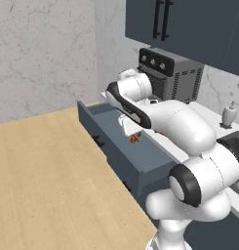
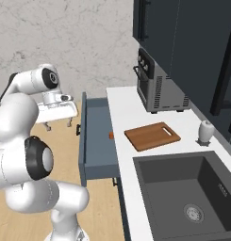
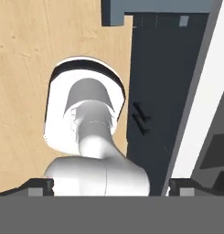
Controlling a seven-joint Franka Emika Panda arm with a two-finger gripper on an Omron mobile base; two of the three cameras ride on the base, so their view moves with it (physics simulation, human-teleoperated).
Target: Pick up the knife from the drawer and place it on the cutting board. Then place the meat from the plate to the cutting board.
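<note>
The drawer (image 2: 95, 143) is pulled out from under the counter, dark slate-blue, also visible in the left base view (image 1: 140, 156). Inside it lies the knife (image 2: 111, 135), a small orange-red piece near the counter side; its handle (image 1: 134, 138) peeks out beside my arm. The reddish-brown cutting board (image 2: 152, 135) rests on the white counter with nothing on it. My gripper (image 2: 58, 124) hangs open and holds nothing, raised on the floor side of the drawer front and apart from the knife. Its fingertips (image 3: 40, 186) point down at the floor. The meat and the plate are out of view.
A toaster oven (image 2: 159, 84) stands at the back of the counter (image 2: 126, 108), behind the board. A dark sink (image 2: 187, 188) and a soap dispenser (image 2: 205, 131) lie to the right. Dark wall cabinets (image 2: 183, 37) hang above. Wooden floor (image 1: 43, 171) spreads out left of the drawer.
</note>
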